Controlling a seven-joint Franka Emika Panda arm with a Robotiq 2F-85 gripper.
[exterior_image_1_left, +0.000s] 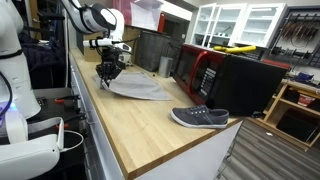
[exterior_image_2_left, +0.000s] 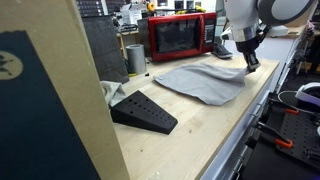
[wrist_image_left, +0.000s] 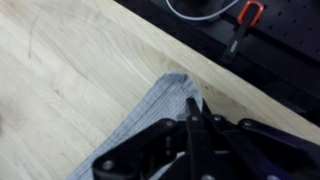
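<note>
A grey cloth (exterior_image_1_left: 142, 89) (exterior_image_2_left: 200, 80) lies spread on the wooden countertop (exterior_image_1_left: 150, 125). My gripper (exterior_image_1_left: 108, 72) (exterior_image_2_left: 248, 63) points down at the cloth's corner nearest the counter edge. In the wrist view the two black fingers (wrist_image_left: 192, 108) are pressed together on the grey cloth (wrist_image_left: 150, 125) just behind its corner, which is puckered up a little. The gripper (wrist_image_left: 192, 103) is shut, pinching the fabric.
A grey shoe (exterior_image_1_left: 200, 117) sits near the counter's end. A red microwave (exterior_image_1_left: 205, 68) (exterior_image_2_left: 180, 35) stands at the back, with a metal cup (exterior_image_2_left: 135, 57) and a black wedge block (exterior_image_2_left: 145, 111) nearby. Below the counter edge lies a red-handled tool (wrist_image_left: 245, 18).
</note>
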